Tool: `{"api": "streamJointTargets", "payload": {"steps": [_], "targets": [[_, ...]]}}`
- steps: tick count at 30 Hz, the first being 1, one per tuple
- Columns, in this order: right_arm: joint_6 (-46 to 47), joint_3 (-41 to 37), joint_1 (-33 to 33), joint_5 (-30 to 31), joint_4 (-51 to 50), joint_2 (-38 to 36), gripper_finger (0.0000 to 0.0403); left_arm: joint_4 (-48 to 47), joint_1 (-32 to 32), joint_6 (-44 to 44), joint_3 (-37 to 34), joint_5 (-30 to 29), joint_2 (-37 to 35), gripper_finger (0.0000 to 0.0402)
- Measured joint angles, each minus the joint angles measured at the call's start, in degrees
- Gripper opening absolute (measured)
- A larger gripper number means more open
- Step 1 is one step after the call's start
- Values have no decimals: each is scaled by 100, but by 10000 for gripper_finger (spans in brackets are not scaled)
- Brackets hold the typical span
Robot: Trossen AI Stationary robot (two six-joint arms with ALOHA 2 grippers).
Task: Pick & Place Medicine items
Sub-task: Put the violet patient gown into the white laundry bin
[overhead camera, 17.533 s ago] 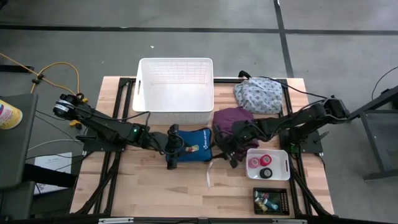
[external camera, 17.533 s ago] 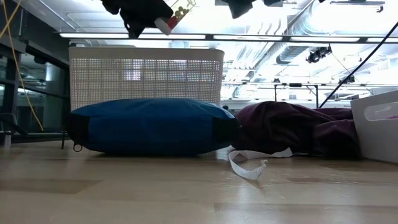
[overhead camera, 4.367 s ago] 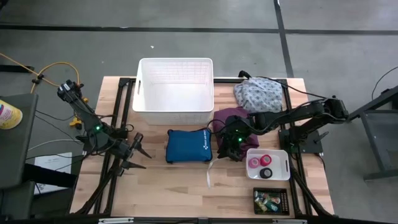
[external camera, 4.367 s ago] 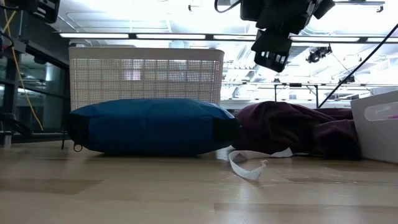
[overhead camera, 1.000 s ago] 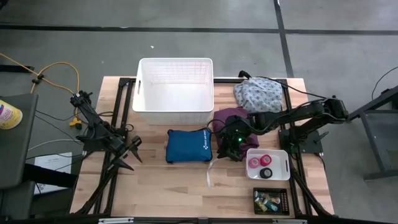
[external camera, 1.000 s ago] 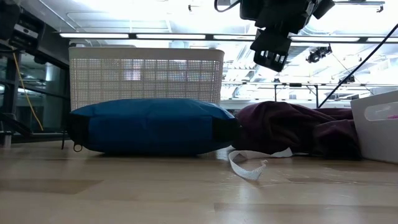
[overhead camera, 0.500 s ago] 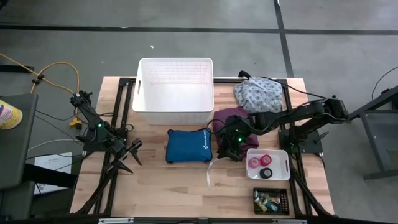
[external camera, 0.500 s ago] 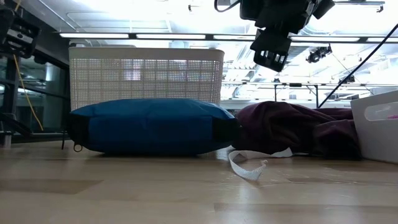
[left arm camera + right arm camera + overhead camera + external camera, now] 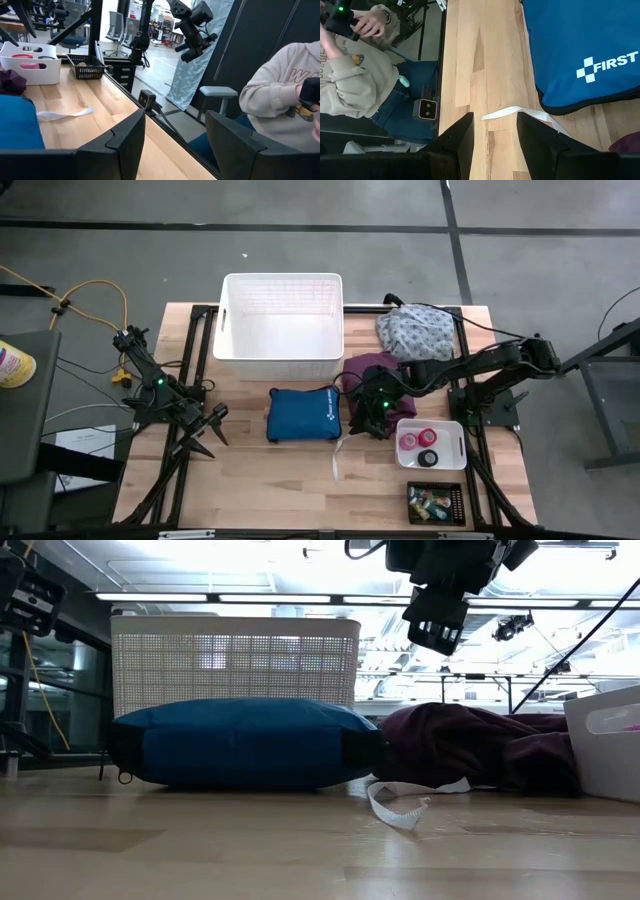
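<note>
Currently left gripper [image 9: 207, 430] sits open and empty, pouch [image 9: 304, 415] well off to its side. Right gripper [image 9: 372, 423] hovers open, empty, between pouch and white tray [image 9: 455, 436]; bandage rolls [image 9: 418, 439] lie in that tray, just beside its jaws.

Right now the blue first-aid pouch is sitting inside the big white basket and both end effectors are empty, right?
Not quite. The blue pouch is not in the white basket; the high view shows it lying on the table just in front of the basket. The rest holds: the left end effector and the right end effector both stand open with nothing between the fingers.
</note>
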Motion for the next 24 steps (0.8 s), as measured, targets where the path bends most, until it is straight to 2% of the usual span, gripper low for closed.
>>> {"api": "streamJointTargets", "payload": {"steps": [24], "targets": [[0,0,-2,0,0,0,136,210,0,-14,0,-20,-1,202]]}}
